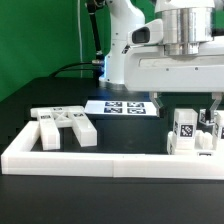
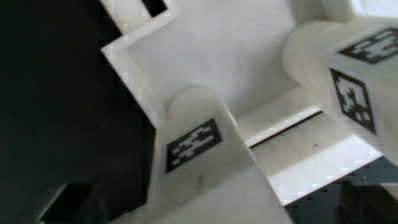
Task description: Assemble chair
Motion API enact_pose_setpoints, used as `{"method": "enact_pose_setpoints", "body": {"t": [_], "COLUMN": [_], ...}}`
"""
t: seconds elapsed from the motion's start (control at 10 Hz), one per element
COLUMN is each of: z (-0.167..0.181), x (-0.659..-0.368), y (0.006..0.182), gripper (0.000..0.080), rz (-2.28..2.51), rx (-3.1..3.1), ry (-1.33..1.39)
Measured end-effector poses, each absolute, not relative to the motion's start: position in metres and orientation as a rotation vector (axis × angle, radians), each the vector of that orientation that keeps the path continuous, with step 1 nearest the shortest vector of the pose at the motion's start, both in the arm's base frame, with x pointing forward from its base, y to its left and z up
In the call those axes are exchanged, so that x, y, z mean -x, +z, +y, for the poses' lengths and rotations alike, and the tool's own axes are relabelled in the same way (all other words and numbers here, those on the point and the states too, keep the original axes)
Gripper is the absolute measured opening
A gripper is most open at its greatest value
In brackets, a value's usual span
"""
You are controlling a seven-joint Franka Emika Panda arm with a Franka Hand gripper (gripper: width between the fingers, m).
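Tool (image 1: 205, 112) hangs low over the right-hand chair parts (image 1: 186, 132), jaws spread wide, nothing visibly clamped. Those parts stand on the tabletop (image 1: 130, 128) just behind the border wall (image 1: 100, 158), at the exterior view's right. The other chair pieces (image 1: 62, 126) lie well apart at the left, with the marker board (image 1: 122, 107) further back between the two groups. Wrist view, very close: tagged post (image 2: 196, 150) and second tagged block (image 2: 356, 85) beside a flat slab (image 2: 214, 60). Looks like a grasp approach. To do it well: centre the jaws on one post only, square to its flat faces, descend straight, don't nudge the neighbour, close only once both sides are bracketed.
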State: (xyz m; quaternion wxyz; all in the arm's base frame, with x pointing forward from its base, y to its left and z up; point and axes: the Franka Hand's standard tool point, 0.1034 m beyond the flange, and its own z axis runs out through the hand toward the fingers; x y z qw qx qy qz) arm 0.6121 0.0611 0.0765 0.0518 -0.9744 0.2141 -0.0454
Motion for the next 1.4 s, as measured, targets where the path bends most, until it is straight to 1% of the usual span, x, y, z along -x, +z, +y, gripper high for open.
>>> {"method": "enact_pose_setpoints", "body": {"t": [0.4,0.6,0.8,1.0,1.1,1.4], "z": [0.0583,0.0579,0.0579,0.0578,0.0579,0.0587], "x": [-0.6122,-0.6123,-0.6123,-0.6123,-0.6123,-0.6135], "y": [0.0762,0.0763,0.0763,0.0763,0.0761,0.0758], "gripper": [0.0648,0.0637,0.0286,0.0288,0.0288,0.0288], "rz": [0.222,0.216,0.216,0.244,0.341,0.848], "rx": [3.057,3.057,3.057,3.054,3.041,2.933], "ry": [-0.158,-0.159,-0.159,-0.158,-0.154,-0.144]}}
